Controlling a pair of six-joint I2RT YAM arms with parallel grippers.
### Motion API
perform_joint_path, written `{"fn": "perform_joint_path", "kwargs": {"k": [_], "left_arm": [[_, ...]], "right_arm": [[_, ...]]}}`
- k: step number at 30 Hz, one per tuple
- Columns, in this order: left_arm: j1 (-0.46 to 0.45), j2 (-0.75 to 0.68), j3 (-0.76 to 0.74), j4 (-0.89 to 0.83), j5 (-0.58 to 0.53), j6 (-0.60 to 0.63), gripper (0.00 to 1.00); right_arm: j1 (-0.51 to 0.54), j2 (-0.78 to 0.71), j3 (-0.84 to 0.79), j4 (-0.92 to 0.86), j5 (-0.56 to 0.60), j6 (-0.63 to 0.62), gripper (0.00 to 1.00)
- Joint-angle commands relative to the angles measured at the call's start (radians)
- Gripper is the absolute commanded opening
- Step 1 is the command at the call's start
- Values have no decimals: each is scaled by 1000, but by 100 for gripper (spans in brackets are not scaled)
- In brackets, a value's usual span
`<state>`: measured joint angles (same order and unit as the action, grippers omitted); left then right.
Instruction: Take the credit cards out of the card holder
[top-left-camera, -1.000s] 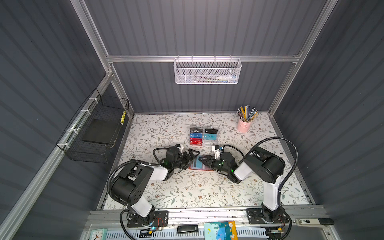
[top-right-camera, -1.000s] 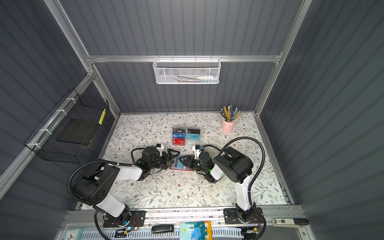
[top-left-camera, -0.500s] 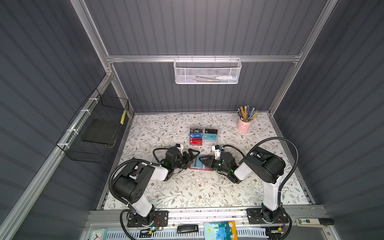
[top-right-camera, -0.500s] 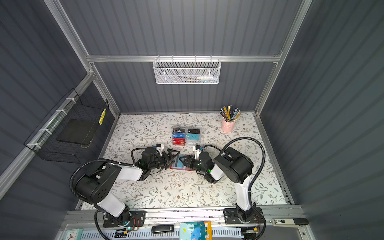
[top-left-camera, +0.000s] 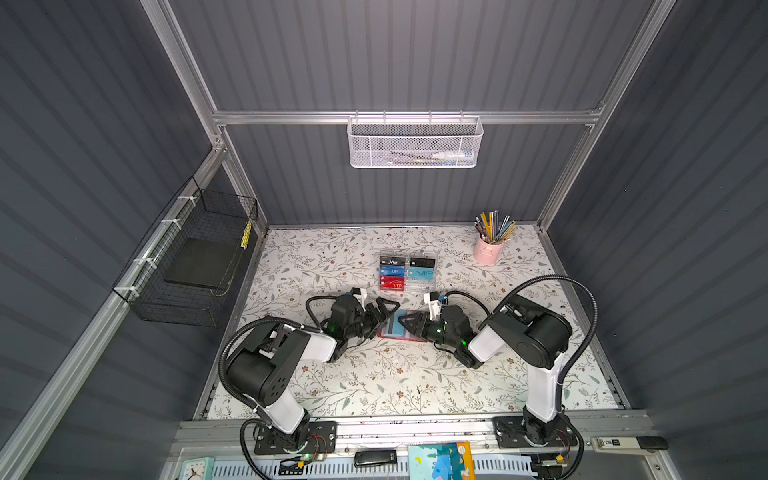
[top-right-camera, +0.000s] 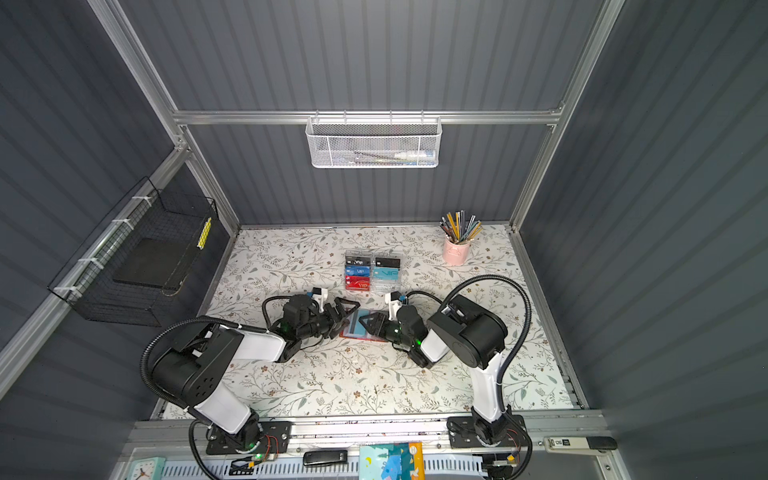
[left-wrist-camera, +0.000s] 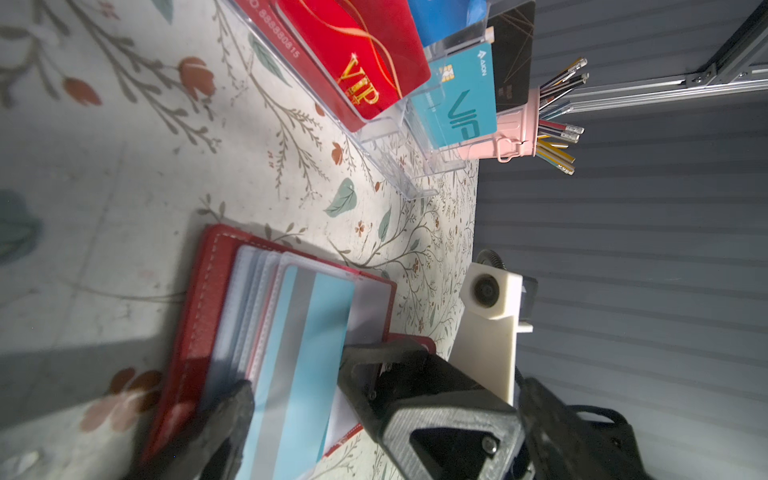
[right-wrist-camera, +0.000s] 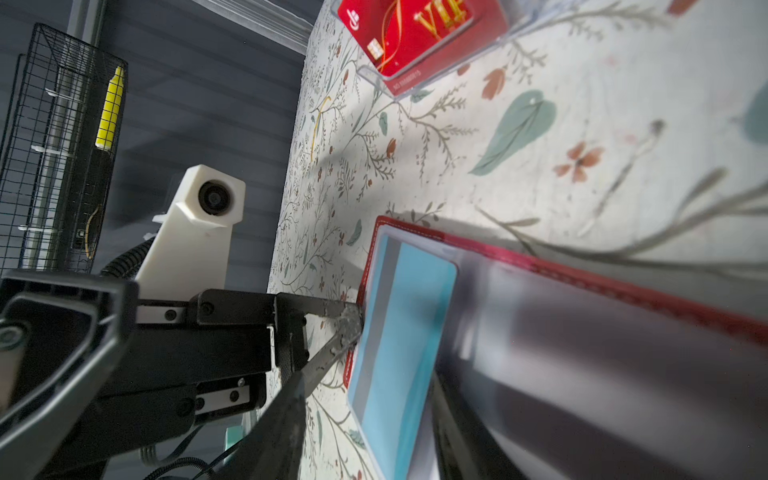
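The left fingers (left-wrist-camera: 224, 415) are standing wide open, one tip bracing the open card holder (left-wrist-camera: 195, 316) on the bench (top-left-camera: 374, 382), likely against sliding. Its light-blue credit card (left-wrist-camera: 307, 345) is sitting sleeved; the right fingers (left-wrist-camera: 374, 365) are reaching for it, grip unclear.

We see dark grey ribbed walls (top-left-camera: 415, 62) closing the space on three sides, held by a bare aluminium frame (top-left-camera: 291, 117). A white mesh basket (top-left-camera: 415, 143) hangs from the crossbar on the back wall. On the wall at the left of both top views hangs a black wire basket (top-left-camera: 187, 257) with a dark slab lying in it. Below is a brightly lit tabletop (top-left-camera: 395, 386) printed with pale leaves and small flowers. A pink cup (top-left-camera: 487, 251) of pencils stands near its far right corner. An aluminium rail (top-left-camera: 415, 428) runs along the near edge.
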<state>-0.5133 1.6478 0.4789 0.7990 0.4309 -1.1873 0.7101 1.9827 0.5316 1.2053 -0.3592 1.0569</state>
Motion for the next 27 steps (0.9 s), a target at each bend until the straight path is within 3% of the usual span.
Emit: {"fn": "perform_joint_path", "kwargs": {"k": [1, 13, 20, 27], "left_arm": [[-5, 30, -30, -67, 20, -9, 100], [-6, 44, -39, -47, 20, -17, 100], [-6, 46, -46, -41, 18, -17, 100], [-7, 44, -45, -40, 21, -18, 100]], "right_arm": [[20, 13, -33, -38, -31, 6, 49], [33, 54, -58, 114, -65, 52, 44], [32, 56, -61, 128, -69, 52, 33], [34, 51, -73, 128, -70, 46, 31]]}}
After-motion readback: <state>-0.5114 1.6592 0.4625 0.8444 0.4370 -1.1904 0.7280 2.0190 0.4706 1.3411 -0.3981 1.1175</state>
